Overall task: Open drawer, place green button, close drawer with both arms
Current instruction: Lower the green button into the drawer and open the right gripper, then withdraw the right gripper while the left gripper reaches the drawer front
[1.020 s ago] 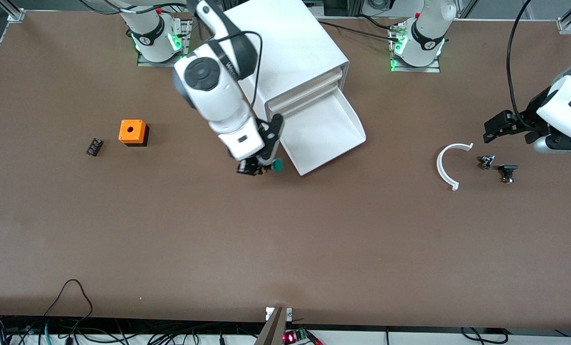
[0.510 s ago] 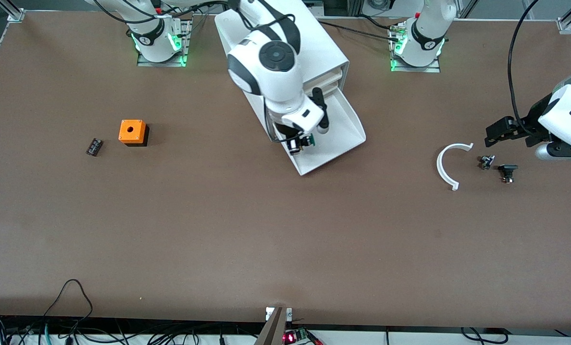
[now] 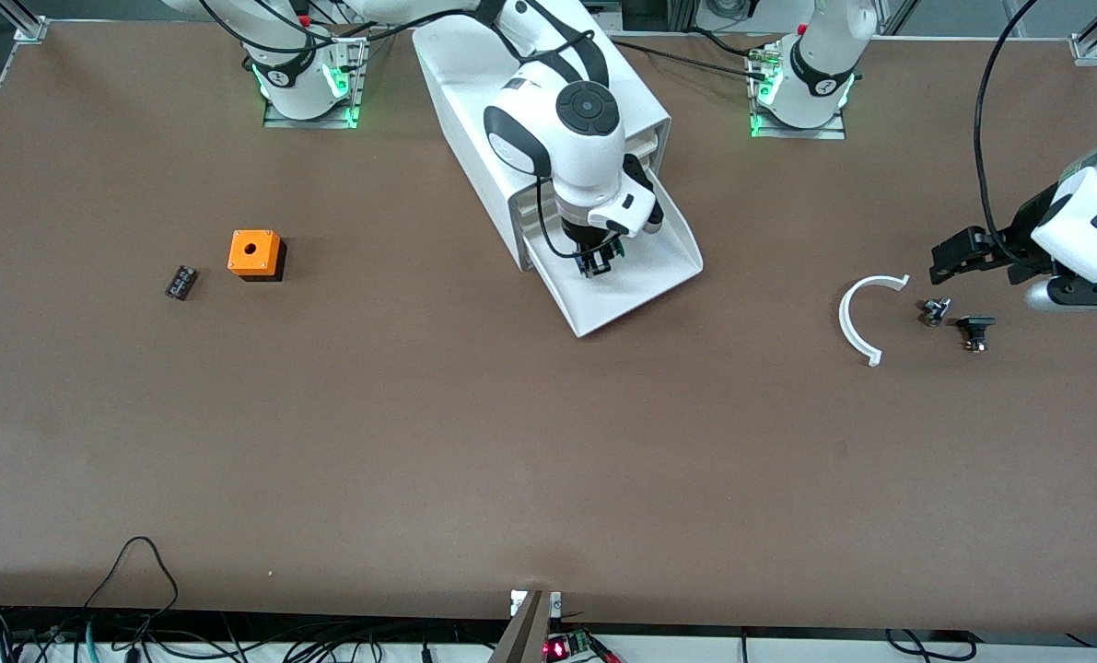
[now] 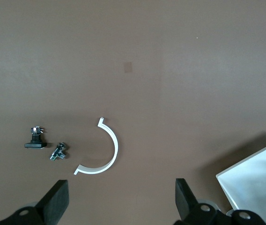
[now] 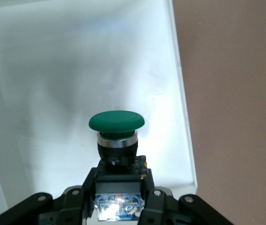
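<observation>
With the right end effector [image 3: 600, 263] clamped on the green-capped black push button [image 5: 116, 123] over the open shallow white plastic drawer [image 3: 672, 276], lower before releasing so it cannot bounce out; the left end effector [image 3: 955, 250], spread wide, waits over the brown counter [image 3: 511, 460].

brown table [image 3: 419, 442], cabinet [image 3: 548, 83], orange cube [image 3: 254, 253]

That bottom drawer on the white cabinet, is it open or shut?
Open: the drawer is pulled out in front of the cabinet, the right gripper over it.
</observation>
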